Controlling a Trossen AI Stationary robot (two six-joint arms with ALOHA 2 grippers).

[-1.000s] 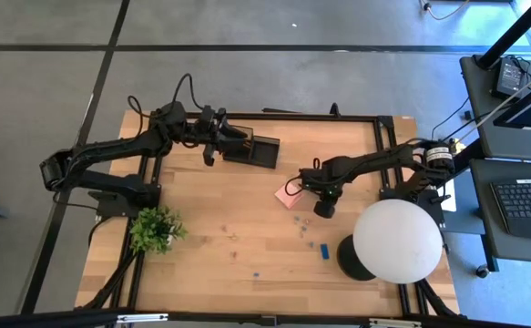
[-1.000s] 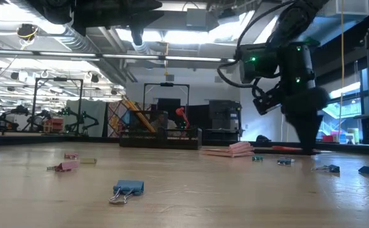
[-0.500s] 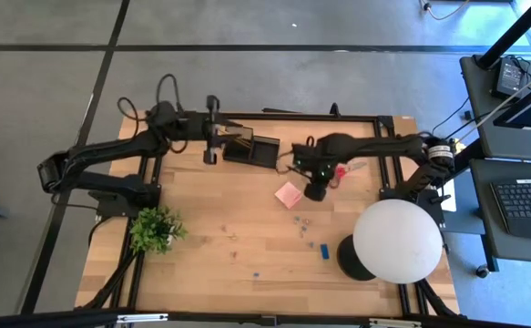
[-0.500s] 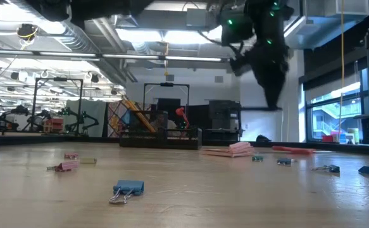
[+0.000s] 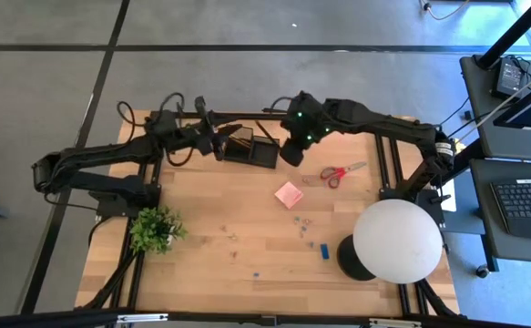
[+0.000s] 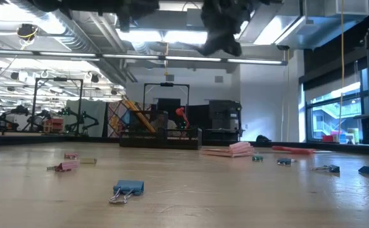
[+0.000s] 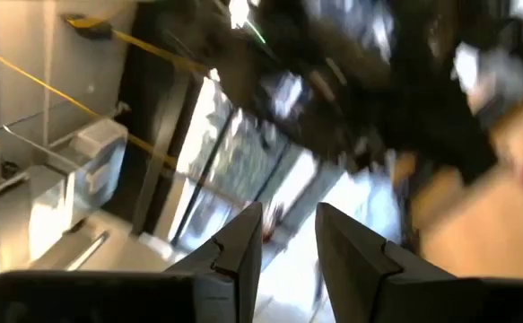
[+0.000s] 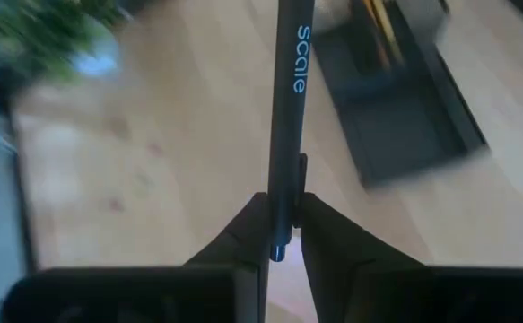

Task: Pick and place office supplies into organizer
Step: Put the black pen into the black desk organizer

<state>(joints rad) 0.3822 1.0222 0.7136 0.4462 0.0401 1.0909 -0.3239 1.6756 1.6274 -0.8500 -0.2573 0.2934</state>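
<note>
One black pen (image 8: 284,108) is clamped in your right gripper (image 5: 291,150) above the organizer (image 5: 253,150) at the tabletop's far edge; scissors (image 5: 341,171), sticky-note pad (image 5: 289,194) and clips remain; your left gripper (image 7: 286,242) is slightly parted, empty.

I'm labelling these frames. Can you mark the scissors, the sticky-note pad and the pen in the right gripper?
scissors (image 5: 342,171): high view, on the red handles.
sticky-note pad (image 5: 289,194): high view, middle of the pink top sheet.
pen (image 8: 288,108): right wrist view, on the dark barrel.
</note>
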